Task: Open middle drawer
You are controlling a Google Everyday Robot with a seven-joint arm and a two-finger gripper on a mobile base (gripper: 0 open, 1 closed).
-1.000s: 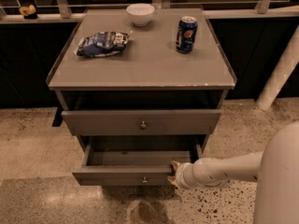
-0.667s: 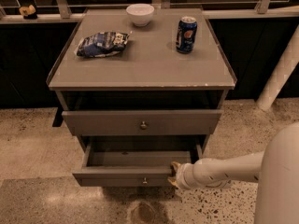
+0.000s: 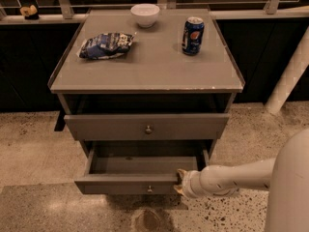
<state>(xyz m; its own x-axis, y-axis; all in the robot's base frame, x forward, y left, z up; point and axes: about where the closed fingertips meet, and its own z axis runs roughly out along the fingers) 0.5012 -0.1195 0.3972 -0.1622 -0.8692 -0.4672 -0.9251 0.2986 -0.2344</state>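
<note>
The middle drawer [image 3: 126, 182] is the lower of the two grey flat drawer fronts that show. It is pulled well out of the grey cabinet [image 3: 145, 71], its bare inside visible, with a small round knob [image 3: 149, 189] on its front. My gripper [image 3: 179, 182] is at the right end of that front, touching it, and my white arm [image 3: 231, 177] reaches in from the right. Above it, the upper drawer [image 3: 145, 125] stands slightly out, with a dark gap over it.
On the cabinet top lie a blue snack bag [image 3: 105, 44], a white bowl [image 3: 145, 14] and a blue soda can [image 3: 193, 35]. A white post [image 3: 289, 76] slants at the right. Speckled floor [image 3: 34, 144] surrounds the cabinet, and a dark wall with a rail runs behind.
</note>
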